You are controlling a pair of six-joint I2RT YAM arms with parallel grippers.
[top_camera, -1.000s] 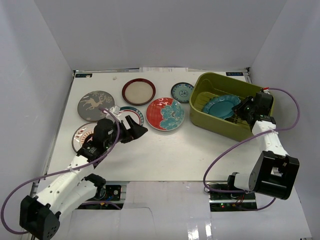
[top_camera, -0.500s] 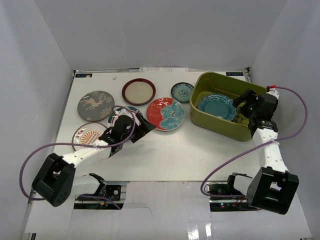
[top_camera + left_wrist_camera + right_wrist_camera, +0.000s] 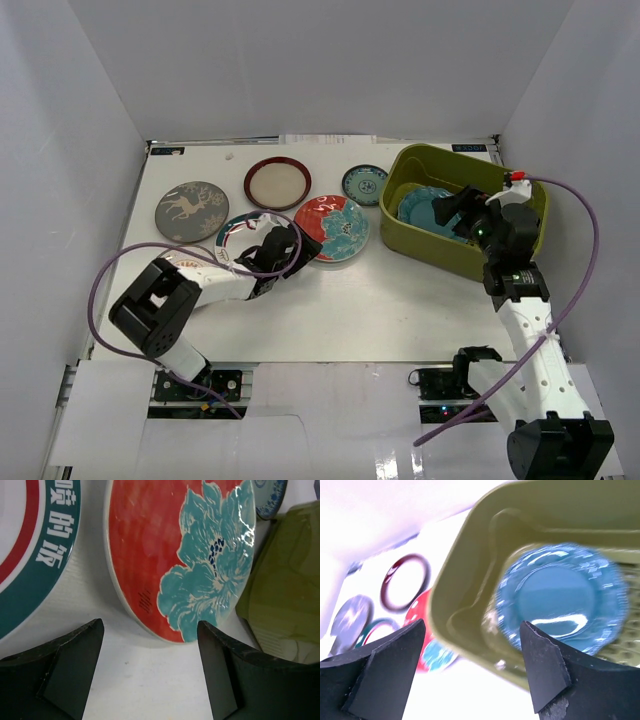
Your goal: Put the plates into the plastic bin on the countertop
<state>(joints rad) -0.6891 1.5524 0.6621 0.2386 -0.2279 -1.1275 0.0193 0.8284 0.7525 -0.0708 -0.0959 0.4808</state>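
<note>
The olive-green plastic bin (image 3: 440, 250) stands at the right of the white countertop (image 3: 380, 300). A teal scalloped plate (image 3: 425, 208) lies inside it, also clear in the right wrist view (image 3: 565, 595). My right gripper (image 3: 452, 207) hovers open above the bin's near wall (image 3: 465, 580), holding nothing. The red-and-teal floral plate (image 3: 332, 227) lies left of the bin. My left gripper (image 3: 300, 250) is low on the counter, open, its fingers just short of that plate's near edge (image 3: 180, 555). The striped-rim plate (image 3: 240, 230) lies beside the left gripper.
A grey deer plate (image 3: 192, 210), a dark red-rimmed cream plate (image 3: 277, 183) and a small teal-rimmed plate (image 3: 364, 183) lie along the back of the counter. White walls enclose it. The left arm lies across the counter's near left.
My right gripper opened and released the teal plate into the bin, then drew back and up. My left arm stretched low and right toward the floral plate.
</note>
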